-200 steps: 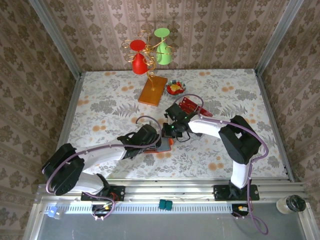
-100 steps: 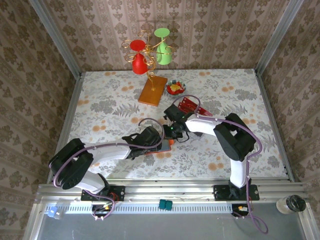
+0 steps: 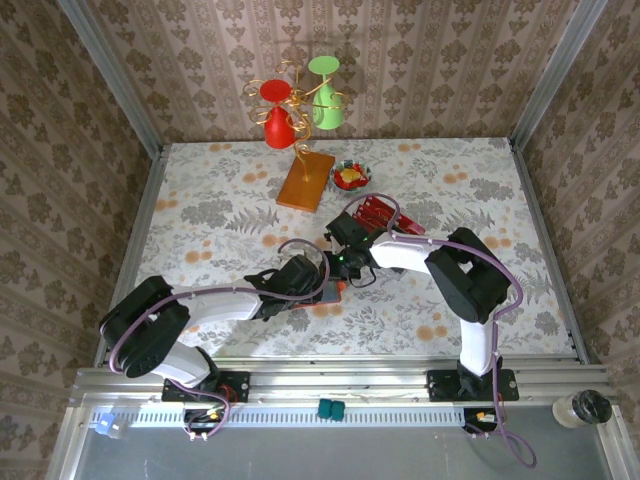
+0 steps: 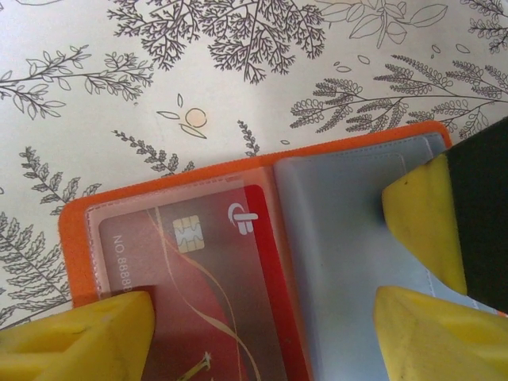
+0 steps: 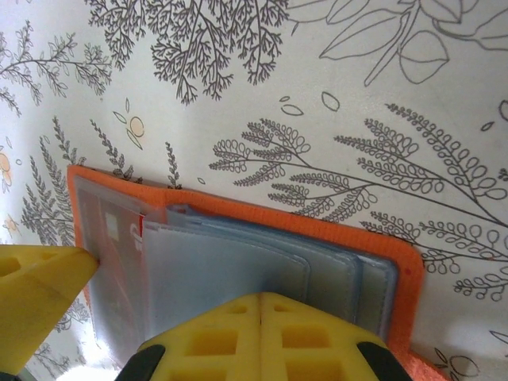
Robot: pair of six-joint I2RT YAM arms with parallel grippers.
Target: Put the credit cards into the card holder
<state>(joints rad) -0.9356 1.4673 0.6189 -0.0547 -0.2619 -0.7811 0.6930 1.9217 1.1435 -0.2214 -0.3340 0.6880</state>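
Left pincer point(image 4: 262, 321): spread wide, gripping nothing, low over the open card holder point(image 4: 77, 246), with 1 yellow finger point(image 4: 87, 329) on each side of the fold. Right pincer point(image 5: 163, 305): nearly shut. Its fingers point(image 5: 262, 337) are together at the grey-blue pocket leaves point(image 5: 238, 266), apparently pinching them.

From above, both pincers meet at the holder, near the middle of the worktop point(image 3: 200, 215).

Holder: open, flat, orange cover down. 1 red card point(image 4: 214, 294) sits under the clear left pocket, chip showing, long axis parallel to the fold and running toward my left wrist camera. It looks seated, but its lower end is cut off, so I can't confirm.

Relation that matters: the loose credit cards point(image 3: 374, 211), a red stack, lie beyond the holder toward the far right, close beside my right forearm, with a cable crossing them. The stack's long axis seems slanted to the worktop edges; it is too small to be sure. My right arm is nearer; the left would have to reach over the holder.

Judgement: the right pincer should fetch the next card while the left keeps the holder open. Risk: once those right fingers lift, the leaves may spring up and cover the free pocket.
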